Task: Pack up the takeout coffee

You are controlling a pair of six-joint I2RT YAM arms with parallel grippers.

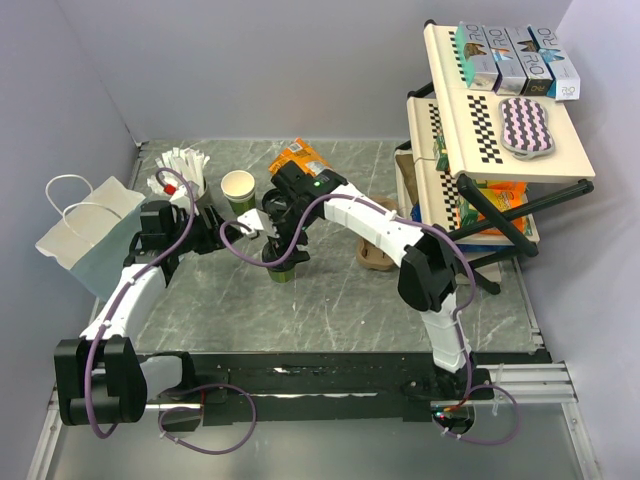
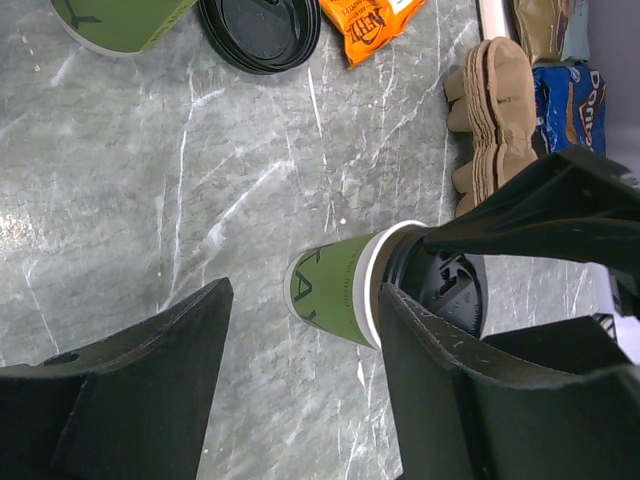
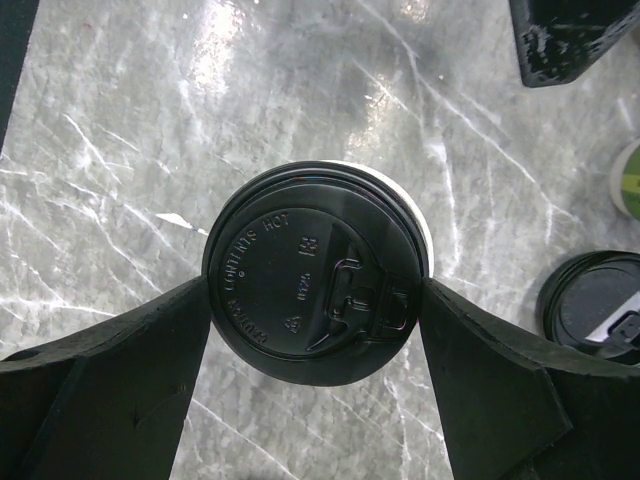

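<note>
Mid-desk, the right tool (image 3: 315,300) pinches the takeout coffee (image 3: 315,270) by its lid rim, apparently to fit the lid onto the cup. The left tool (image 2: 305,300) stands spread and empty beside it.

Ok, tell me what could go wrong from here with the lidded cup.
1. The right gripper pinches the white-and-green paper cup at its round black plastic lid; lifting by the lid might pop it off and spill.
2. The open left gripper sits close to the cup, so the arms might collide on the way to the white-and-blue paper bag at far left.
</note>
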